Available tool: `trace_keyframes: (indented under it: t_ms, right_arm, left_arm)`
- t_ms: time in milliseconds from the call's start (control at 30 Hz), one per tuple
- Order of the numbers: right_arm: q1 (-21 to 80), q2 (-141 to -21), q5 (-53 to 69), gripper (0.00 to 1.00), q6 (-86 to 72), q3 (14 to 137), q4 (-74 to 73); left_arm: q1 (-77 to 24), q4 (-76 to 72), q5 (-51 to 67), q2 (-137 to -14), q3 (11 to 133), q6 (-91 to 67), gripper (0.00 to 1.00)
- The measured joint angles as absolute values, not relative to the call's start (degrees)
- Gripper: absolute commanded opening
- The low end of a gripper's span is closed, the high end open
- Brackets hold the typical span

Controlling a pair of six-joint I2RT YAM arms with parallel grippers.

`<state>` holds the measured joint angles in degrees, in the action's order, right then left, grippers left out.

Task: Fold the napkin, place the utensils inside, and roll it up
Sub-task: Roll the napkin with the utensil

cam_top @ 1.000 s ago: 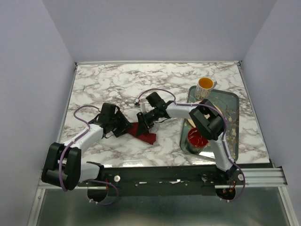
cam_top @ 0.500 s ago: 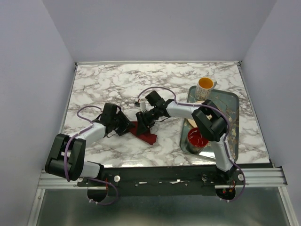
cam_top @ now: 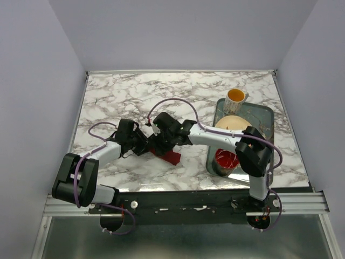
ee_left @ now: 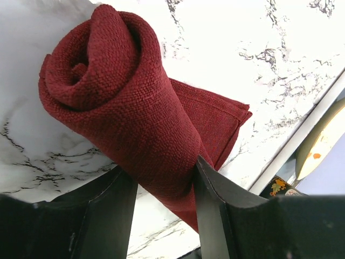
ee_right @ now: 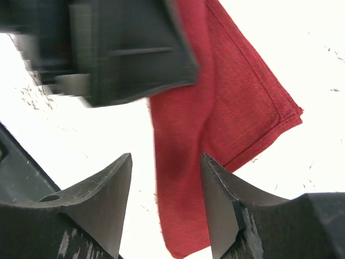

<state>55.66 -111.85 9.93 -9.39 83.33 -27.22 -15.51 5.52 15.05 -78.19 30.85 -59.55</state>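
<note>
The maroon napkin (cam_top: 171,157) lies on the marble table, rolled at one end with a flat folded tail. In the left wrist view the roll (ee_left: 118,108) passes between my left gripper's (ee_left: 161,167) fingers, which close on it; the right finger presses into the cloth. My left gripper (cam_top: 141,144) sits at the roll's left end. My right gripper (cam_top: 160,143) is right next to it, open, its fingers (ee_right: 221,178) apart above the flat tail (ee_right: 215,118). The blue utensil is hidden.
A metal tray (cam_top: 267,116) at the right holds a tan plate (cam_top: 237,123) and a red bowl (cam_top: 226,159). A yellow-lined mug (cam_top: 236,98) stands at its far corner. The left gripper's body (ee_right: 124,48) fills the upper left of the right wrist view.
My right arm's elbow has swung outward, uncovering the plate, while its gripper has stayed next to the left gripper over the napkin. The left gripper has stayed on the roll.
</note>
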Motion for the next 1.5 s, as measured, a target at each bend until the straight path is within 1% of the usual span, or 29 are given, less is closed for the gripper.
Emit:
trace_keyframes:
  t_ms: [67,200,367,567,767,933,1000,1033,1067,1167,1200,1233,1267,1300,1367,1500]
  right_arm:
    - [58.72,-110.74,4.19,0.58,-9.34,83.18,-27.03]
    - [63.18,-110.04,-2.7,0.53,-8.95,82.83,-26.57]
    - [65.21,-110.26,-8.51,0.52,-8.29,82.39,-26.2]
    - [65.08,-112.03,-12.14,0.53,-7.14,82.39,-25.45]
    - [65.21,-113.84,-12.64,0.53,-6.35,82.39,-25.32]
    - [65.34,-114.5,-12.84,0.59,-6.04,82.39,-24.95]
    - [65.32,-115.04,-12.84,0.59,-5.91,82.37,-24.56]
    - [65.34,-115.28,-12.84,0.58,-5.91,82.37,-24.51]
    - [65.34,-115.63,-12.84,0.57,-5.91,82.37,-24.43]
    - [65.32,-117.03,-13.13,0.46,-5.82,82.37,-23.92]
    - [65.32,-117.38,-13.23,0.35,-5.78,82.39,-23.68]
    - [65.3,-117.4,-13.26,0.3,-5.85,82.43,-23.35]
    - [65.23,-117.45,-13.21,0.26,-5.69,82.43,-23.33]
    - [65.08,-117.49,-13.13,0.24,-5.43,82.43,-23.22]
    - [64.51,-117.49,-12.25,0.24,-5.43,82.46,-22.96]
    - [63.88,-117.47,-7.44,0.22,-5.63,82.78,-21.85]
  left_arm:
    - [-15.49,5.63,15.07,-78.17,30.85,-59.64,0.52]
    - [-15.49,5.69,15.14,-78.17,30.85,-59.99,0.52]
    - [-15.51,5.8,15.29,-78.17,30.83,-60.51,0.52]
    - [-15.51,5.87,15.77,-78.17,30.68,-60.99,0.52]
    - [-15.49,5.91,16.1,-78.19,30.68,-61.14,0.52]
    - [-15.38,5.85,16.58,-78.41,30.68,-61.34,0.52]
    - [-15.33,5.85,16.82,-78.5,30.68,-61.43,0.53]
    - [-15.33,5.85,17.02,-78.54,30.68,-61.56,0.55]
    - [-15.31,5.85,17.17,-78.61,30.68,-61.58,0.56]
    - [-15.09,5.76,17.63,-78.65,30.68,-61.84,0.6]
    - [-15.0,5.76,17.78,-78.65,30.68,-61.82,0.61]
    - [-15.0,5.67,18.02,-78.63,30.68,-61.87,0.64]
    - [-14.98,5.74,18.02,-78.48,30.68,-61.82,0.66]
    - [-14.96,6.09,18.04,-78.22,30.68,-61.52,0.67]
    - [-14.66,7.4,16.82,-76.71,30.74,-60.64,0.67]
    - [-13.06,11.11,14.48,-73.56,30.89,-58.19,0.68]
